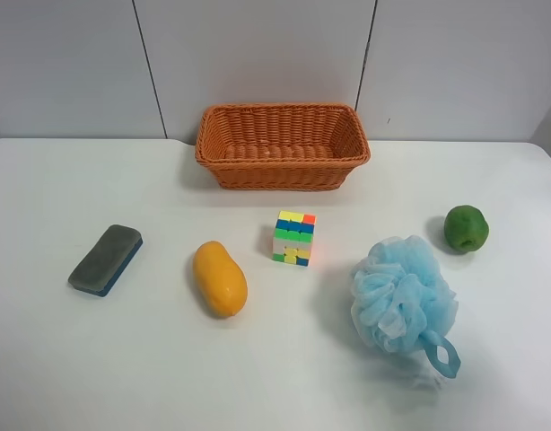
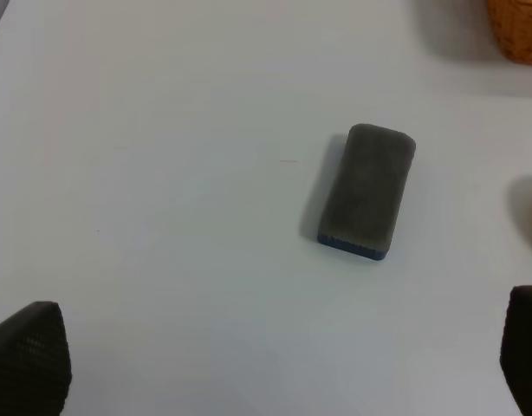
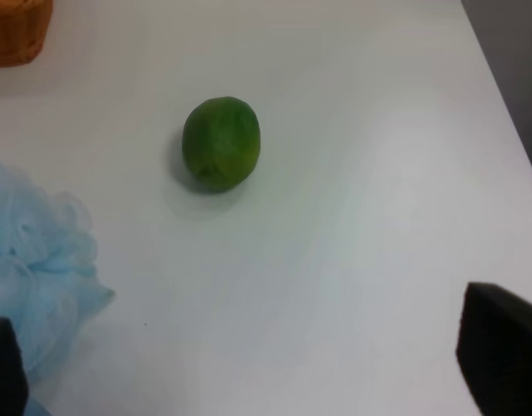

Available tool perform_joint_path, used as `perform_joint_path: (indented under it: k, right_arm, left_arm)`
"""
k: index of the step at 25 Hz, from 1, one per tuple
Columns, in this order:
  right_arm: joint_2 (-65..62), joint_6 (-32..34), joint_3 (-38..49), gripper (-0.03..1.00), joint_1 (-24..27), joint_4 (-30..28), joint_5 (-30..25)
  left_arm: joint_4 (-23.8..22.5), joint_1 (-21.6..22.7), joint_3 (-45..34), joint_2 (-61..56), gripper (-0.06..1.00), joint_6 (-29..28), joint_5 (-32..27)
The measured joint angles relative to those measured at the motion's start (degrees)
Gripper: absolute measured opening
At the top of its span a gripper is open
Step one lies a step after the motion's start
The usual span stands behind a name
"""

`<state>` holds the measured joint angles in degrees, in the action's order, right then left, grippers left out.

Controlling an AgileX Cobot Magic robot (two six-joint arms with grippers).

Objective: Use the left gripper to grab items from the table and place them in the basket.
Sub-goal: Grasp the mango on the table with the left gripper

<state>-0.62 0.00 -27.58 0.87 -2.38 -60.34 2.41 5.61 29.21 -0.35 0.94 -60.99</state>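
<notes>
Opening state of the clearing task, as judged from the layout: mango (image 1: 220, 278) on its side on the white table (image 1: 123, 368), between the grey-blue eraser (image 1: 106, 259) and the puzzle cube (image 1: 294, 239), with bath puff (image 1: 403, 294) and green fruit (image 1: 466, 228) further along, all well apart, probably to leave finger room around each. Woven basket (image 1: 282, 171) empty behind them, mouth upward, likely so placed to take drops from above. Jaws of the left gripper (image 2: 275, 355) and the right gripper (image 3: 253, 360) spread wide and holding nothing above the matte tabletop; pale panelled wall with dark seams behind.
</notes>
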Motion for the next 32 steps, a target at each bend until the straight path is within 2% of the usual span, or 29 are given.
perform_joint_path:
  k: [17,20,24,28,32]
  right_arm:
    - [0.00,0.00,0.00,0.99,0.00,0.00,0.00]
    - [0.00,0.00,0.00,0.99,0.00,0.00,0.00]
    - [0.00,0.00,0.00,0.99,0.00,0.00,0.00]
    - [0.00,0.00,0.00,0.99,0.00,0.00,0.00]
    - [0.00,0.00,0.00,0.99,0.00,0.00,0.00]
  left_arm:
    - [0.06,0.00,0.00,0.00,0.99,0.00,0.00]
    - [1.57,0.00,1.22,1.75,0.99,0.00,0.52]
    - [4.79,0.00,6.61,11.44,0.99,0.00,1.30]
    - [6.74,0.00,12.60,25.96,0.99,0.17,1.30]
    - [11.04,0.00,17.22,40.74,0.99,0.29,1.51]
